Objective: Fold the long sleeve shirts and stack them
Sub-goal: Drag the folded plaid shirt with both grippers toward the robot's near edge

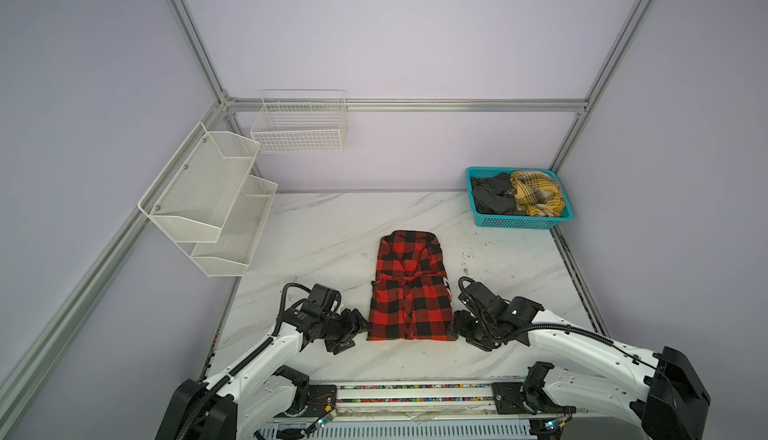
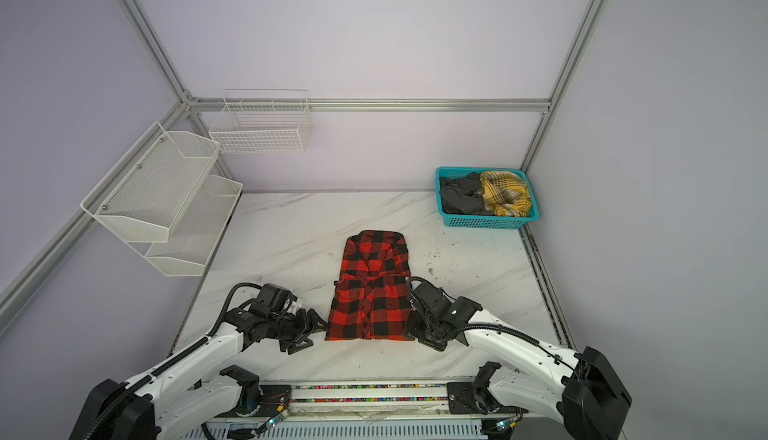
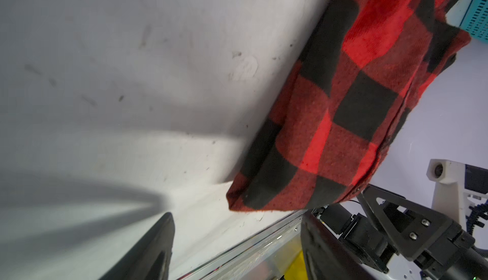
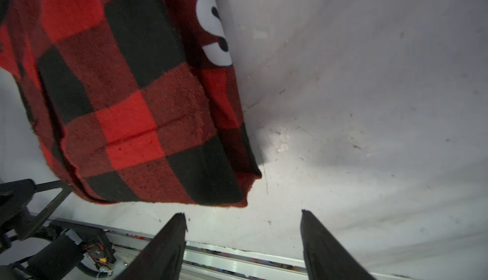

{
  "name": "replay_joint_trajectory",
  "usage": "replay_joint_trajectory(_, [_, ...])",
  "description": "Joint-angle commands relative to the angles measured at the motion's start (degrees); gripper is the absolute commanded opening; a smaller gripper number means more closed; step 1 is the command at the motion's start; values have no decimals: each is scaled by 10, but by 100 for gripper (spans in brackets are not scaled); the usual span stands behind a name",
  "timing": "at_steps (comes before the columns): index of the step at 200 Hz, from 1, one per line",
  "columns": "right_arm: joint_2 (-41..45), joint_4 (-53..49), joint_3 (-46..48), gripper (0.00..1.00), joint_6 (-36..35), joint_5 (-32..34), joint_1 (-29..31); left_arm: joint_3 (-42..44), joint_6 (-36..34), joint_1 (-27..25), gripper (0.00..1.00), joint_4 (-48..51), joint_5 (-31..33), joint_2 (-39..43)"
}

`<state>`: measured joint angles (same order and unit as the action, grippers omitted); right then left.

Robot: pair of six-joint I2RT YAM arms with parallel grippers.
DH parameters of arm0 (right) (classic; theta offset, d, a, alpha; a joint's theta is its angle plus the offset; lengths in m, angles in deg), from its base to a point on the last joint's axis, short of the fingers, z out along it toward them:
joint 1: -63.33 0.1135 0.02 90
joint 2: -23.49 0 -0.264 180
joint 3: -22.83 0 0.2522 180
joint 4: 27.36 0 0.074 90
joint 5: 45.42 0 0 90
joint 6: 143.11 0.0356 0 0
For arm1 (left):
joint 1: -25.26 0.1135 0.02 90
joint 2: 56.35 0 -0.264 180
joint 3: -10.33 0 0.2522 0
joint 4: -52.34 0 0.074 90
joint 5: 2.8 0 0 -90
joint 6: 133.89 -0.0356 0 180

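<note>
The red-and-black check shirt (image 1: 409, 288) (image 2: 372, 288) lies folded lengthwise on the marble table, sleeves tucked in, hem toward me. My left gripper (image 1: 357, 332) (image 2: 311, 332) sits at the hem's left corner, open, with nothing between its fingers. In the left wrist view that gripper (image 3: 237, 214) is just short of the shirt (image 3: 343, 107). My right gripper (image 1: 457, 330) (image 2: 409, 330) is at the hem's right corner. It shows open and empty (image 4: 243, 212) beside the shirt (image 4: 132, 93), where a white letter (image 4: 214, 27) shows. A yellow plaid shirt (image 1: 538, 193) (image 2: 505, 193) and a dark grey one (image 1: 492, 195) (image 2: 459, 195) lie crumpled in a basket.
The blue plastic basket (image 1: 523, 222) (image 2: 490, 222) stands at the table's back right corner. White mesh shelves (image 1: 208, 197) hang on the left wall and a white wire basket (image 1: 299, 126) on the back wall. A metal rail (image 1: 415, 388) runs along the table's front edge.
</note>
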<state>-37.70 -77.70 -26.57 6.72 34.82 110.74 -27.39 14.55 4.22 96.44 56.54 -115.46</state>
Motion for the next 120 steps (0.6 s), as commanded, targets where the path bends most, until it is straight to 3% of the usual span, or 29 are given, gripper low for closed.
replay_joint_trajectory(1, [12, 49, 15, 72, 41, -6, 3, 11, 18, 3, 73, -49, -21, -34])
replay_joint_trajectory(22, [-5, 62, 19, 71, 37, 3, 2, 10, 19, 3, 70, -40, -12, -51])
replay_joint_trajectory(79, [-84, 112, 29, 62, 24, 12, 0, 7, 1, 3, 72, 11, 9, -34])
replay_joint_trajectory(120, [-83, 130, 60, 60, 35, 8, 0, 17, 3, 3, 70, 9, 9, -41])
